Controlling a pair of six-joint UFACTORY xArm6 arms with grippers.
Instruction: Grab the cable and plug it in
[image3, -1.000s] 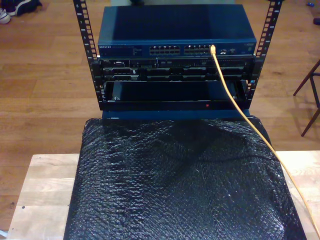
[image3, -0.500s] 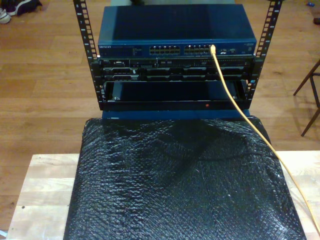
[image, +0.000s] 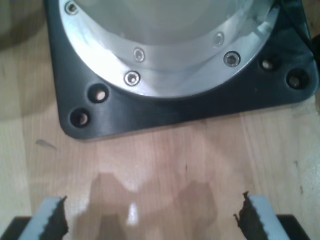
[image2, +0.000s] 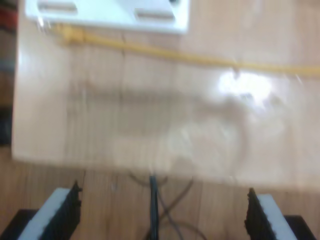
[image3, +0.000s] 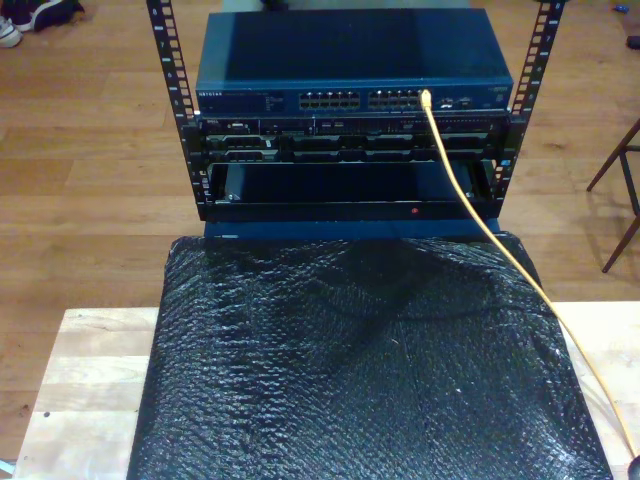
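1. The thin yellow-orange network cable (image3: 470, 200) already has one end seated in a port of the blue network switch (image3: 350, 70) up in the black rack, then trails down over the black bubble-wrap sheet (image3: 370, 370) toward the exterior view's lower right.
2. From my second gripper (image2: 162, 210) a stretch of it (image2: 200, 57) lies crosswise on the light wooden tabletop (image2: 150, 125), well ahead of the jaws, which are spread wide on nothing (bit blurry).
3. My first gripper (image: 150, 220) is also spread apart and empty, facing a black base plate (image: 165, 112), so the second looks nearer.
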